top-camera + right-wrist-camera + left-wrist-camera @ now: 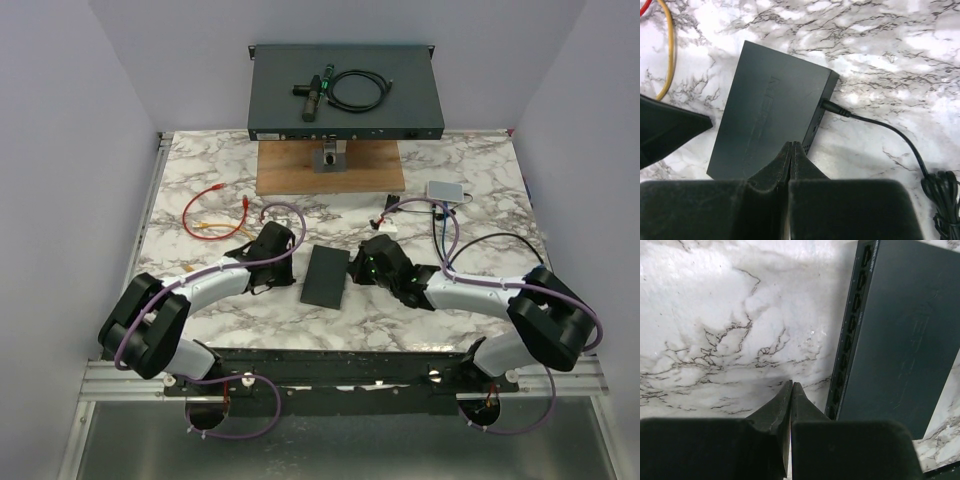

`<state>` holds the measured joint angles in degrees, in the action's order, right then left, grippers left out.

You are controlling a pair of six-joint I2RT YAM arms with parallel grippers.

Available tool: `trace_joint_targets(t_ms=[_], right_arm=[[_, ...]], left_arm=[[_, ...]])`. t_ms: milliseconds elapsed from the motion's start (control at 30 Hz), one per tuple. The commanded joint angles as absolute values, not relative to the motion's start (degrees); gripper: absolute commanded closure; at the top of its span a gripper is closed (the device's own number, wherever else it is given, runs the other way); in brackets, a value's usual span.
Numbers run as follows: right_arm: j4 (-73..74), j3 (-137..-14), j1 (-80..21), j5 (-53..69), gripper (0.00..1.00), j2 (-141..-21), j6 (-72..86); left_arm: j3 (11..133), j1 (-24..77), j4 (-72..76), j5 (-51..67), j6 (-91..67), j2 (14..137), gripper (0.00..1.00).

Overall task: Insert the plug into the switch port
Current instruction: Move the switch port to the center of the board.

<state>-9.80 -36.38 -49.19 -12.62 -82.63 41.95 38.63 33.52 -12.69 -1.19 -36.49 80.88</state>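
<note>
Beside the dark switch [326, 277], left tool [792, 385] and right tool [791, 145], tips together, both empty.

Switch [325, 277] on the table [200, 165], centre-front — cable [210, 227] behind it, leftward.

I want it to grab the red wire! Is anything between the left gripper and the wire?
Yes, the yellow cable. In the top view it lies between the left gripper and the red wire. The switch sits on the gripper's other side.
</note>
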Motion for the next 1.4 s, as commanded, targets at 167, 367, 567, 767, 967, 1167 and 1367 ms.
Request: trace_joint_targets(t_ms=[167, 367, 567, 767, 967, 1167, 1367], right_arm=[[-11.2, -35.3, -49.5, -17.0, 0.99, -85.8, 44.5], [-11.2, -37.3, -49.5, -16.5, 0.99, -89.3, 43.9], [-12.8, -42.0, -49.5, -14.5, 0.99, -94.7, 41.7], [-11.4, -48.5, -49.5, -10.8, 0.99, -99.8, 37.5], [-10.5, -56.4, -49.5, -0.5, 0.99, -107.1, 26.6], [-3.1, -64.3, -49.5, 6.5, 0.99, -111.7, 18.5], [-0.1, -62.4, -49.5, -4.6, 0.95, -104.5, 16.4]], left_arm=[[36.5, 34.2, -9.2, 3.7, -36.2, 80.6, 1.00], [36.5, 35.3, -8.8, 5.6, -35.5, 81.0, 1.00], [36.1, 38.6, -10.9, 5.7, -35.2, 80.3, 1.00], [35.2, 41.3, -11.6, 6.1, -35.8, 79.6, 1.00], [34.2, 43.4, -9.6, 7.1, -38.3, 78.4, 1.00], [35.0, 46.1, -6.4, 8.2, -41.1, 77.9, 1.00], [35.6, 46.9, -6.2, 8.7, -41.0, 75.9, 1.00]])
